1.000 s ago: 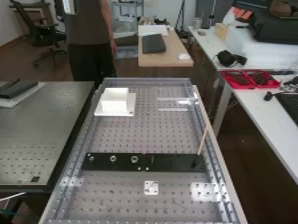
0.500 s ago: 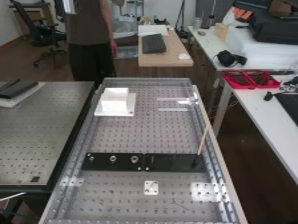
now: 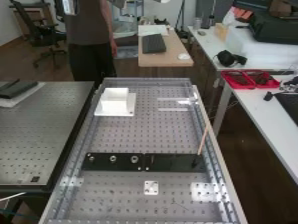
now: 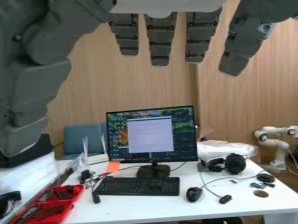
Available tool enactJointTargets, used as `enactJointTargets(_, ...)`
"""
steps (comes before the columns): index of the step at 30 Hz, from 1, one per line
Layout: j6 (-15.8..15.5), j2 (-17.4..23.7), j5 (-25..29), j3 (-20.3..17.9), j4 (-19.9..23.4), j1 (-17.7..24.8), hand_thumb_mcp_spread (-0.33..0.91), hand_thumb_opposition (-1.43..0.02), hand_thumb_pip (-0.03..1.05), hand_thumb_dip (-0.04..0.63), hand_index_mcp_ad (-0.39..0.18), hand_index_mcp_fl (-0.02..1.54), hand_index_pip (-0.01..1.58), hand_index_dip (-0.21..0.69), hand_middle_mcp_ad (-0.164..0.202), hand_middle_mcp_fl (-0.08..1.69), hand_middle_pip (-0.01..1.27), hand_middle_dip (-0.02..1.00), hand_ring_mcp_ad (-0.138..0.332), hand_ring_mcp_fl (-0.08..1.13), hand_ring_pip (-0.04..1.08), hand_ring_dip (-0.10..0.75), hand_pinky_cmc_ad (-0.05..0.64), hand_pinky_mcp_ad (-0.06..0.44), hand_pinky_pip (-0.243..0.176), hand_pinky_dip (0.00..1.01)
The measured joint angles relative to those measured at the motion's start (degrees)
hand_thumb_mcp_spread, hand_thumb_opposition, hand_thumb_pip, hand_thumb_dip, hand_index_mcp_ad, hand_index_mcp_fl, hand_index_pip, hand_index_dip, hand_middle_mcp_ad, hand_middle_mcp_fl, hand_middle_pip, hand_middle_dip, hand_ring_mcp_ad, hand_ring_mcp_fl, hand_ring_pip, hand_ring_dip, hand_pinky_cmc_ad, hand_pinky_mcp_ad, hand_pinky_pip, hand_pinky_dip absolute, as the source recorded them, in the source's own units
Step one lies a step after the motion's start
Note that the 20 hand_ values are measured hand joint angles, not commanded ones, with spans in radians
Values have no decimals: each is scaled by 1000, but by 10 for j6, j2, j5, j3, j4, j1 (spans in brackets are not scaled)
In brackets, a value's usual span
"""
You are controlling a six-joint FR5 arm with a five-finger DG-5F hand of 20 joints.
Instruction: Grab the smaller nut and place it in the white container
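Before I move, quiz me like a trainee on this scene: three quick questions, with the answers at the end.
1. Fill in the blank: the white container stands on a flat base plate coloured ____.
2. True or false, of the hand: it is curled round a nut.
3. Which lies nearer the high camera, the black strip or the white container?

Key: 1. white; 2. false; 3. the black strip

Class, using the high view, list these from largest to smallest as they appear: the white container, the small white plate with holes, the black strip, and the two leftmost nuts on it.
1. Black strip
2. White container
3. Small white plate
4. Leftmost nut and next nut: too alike to rank
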Motion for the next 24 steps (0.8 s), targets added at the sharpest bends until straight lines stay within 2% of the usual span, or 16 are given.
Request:
enactJointTargets(8, 1, 2, 1, -5, 3, -2, 194, -723, 478, 45, -51, -3, 72, 168, 75, 10, 138, 206, 175, 2, 91, 93, 386, 314, -58, 188)
enactJointTargets(9, 1, 2, 1, -6, 5, -3, 194, -726, 480, 45, -51, -3, 68, 168, 75, 10, 138, 206, 175, 2, 91, 93, 380, 314, -75, 187)
enactJointTargets(10, 1, 2, 1, -7, 5, -3, 194, -726, 478, 45, -51, -3, 68, 168, 75, 10, 138, 206, 175, 2, 91, 93, 380, 311, -75, 187)
enactJointTargets(14, 1, 2, -3, -13, 11, -6, 194, -726, 524, 49, -51, -3, 68, 171, 75, 10, 138, 206, 175, 2, 91, 91, 379, 311, -75, 187)
enactJointTargets(24, 1, 13, -48, -54, 28, -37, 188, -726, 524, 45, -52, -3, 68, 173, 73, 10, 138, 204, 175, 2, 91, 91, 379, 311, -75, 197)
